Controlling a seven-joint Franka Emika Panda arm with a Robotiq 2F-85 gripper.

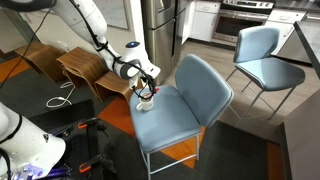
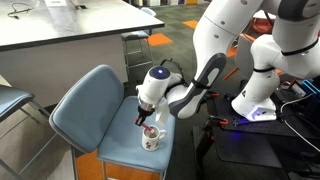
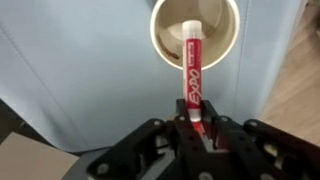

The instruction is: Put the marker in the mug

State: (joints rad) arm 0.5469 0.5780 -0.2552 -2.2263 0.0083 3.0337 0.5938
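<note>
The gripper [image 3: 197, 128] pinches the marker [image 3: 191, 75] at its near end, one finger on each side. From there the marker runs straight out along the gripper's axis. Its far end shows inside the mug's [image 3: 158, 45] round opening; whether it is below the rim, I cannot tell. In an exterior view the gripper points down over the mug, which stands on the chair [image 2: 90, 110].

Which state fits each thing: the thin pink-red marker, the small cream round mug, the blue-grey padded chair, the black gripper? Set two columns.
1 thin pink-red marker
2 small cream round mug
3 blue-grey padded chair
4 black gripper

A clamps a pen
B stands on a seat
C gripped, end at a cup's opening
D bears a cup

Pairs: 1-C, 2-B, 3-D, 4-A
</note>
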